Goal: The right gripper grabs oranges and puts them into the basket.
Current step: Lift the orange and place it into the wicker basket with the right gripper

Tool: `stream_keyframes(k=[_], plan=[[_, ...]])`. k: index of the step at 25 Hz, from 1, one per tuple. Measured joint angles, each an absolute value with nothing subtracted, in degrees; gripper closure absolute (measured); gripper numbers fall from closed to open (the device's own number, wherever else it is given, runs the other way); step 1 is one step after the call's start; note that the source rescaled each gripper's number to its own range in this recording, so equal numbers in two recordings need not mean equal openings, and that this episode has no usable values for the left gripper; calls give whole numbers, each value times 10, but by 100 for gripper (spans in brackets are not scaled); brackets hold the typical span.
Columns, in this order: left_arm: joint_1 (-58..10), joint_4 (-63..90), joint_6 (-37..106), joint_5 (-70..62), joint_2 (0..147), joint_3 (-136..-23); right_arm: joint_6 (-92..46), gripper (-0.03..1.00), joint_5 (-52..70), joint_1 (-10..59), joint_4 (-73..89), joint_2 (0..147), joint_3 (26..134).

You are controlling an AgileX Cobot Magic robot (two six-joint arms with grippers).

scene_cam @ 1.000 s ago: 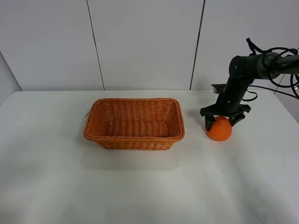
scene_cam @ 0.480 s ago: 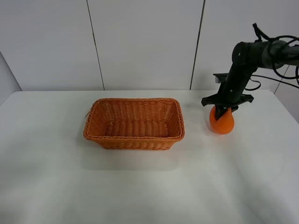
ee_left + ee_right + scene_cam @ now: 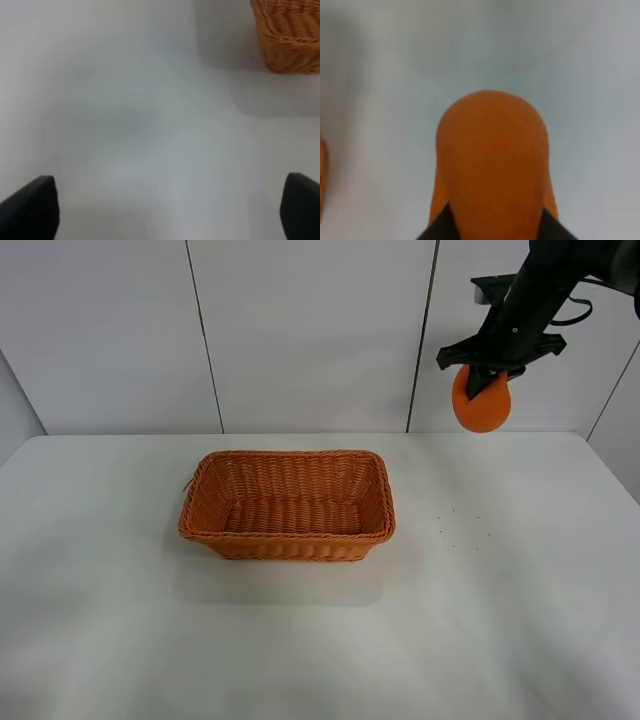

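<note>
My right gripper is shut on the orange and holds it high above the table, to the right of the basket and well above it. In the right wrist view the orange fills the middle, hanging between the black fingers. The woven orange-brown basket sits empty at the table's middle. My left gripper is open over bare table, with a corner of the basket ahead of it. The left arm is out of the exterior view.
The white table runs to a white panelled wall at the back. A few small dark specks mark the table right of the basket.
My right gripper has lifted the orange off the table and carried it straight up, far above the table. The basket and the left gripper have not moved.
</note>
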State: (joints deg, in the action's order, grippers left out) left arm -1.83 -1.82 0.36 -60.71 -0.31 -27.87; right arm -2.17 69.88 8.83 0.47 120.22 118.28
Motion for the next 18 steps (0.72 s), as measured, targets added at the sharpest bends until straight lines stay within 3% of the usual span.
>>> stream_keyframes(k=[4, 18], plan=[[-18, -18, 4, -607, -3, -279, -21, 96, 700, 123, 0, 1199, 1184], [-18, -18, 4, -607, -3, -279, -11, 96, 642, 347, 4, 1240, 1184]])
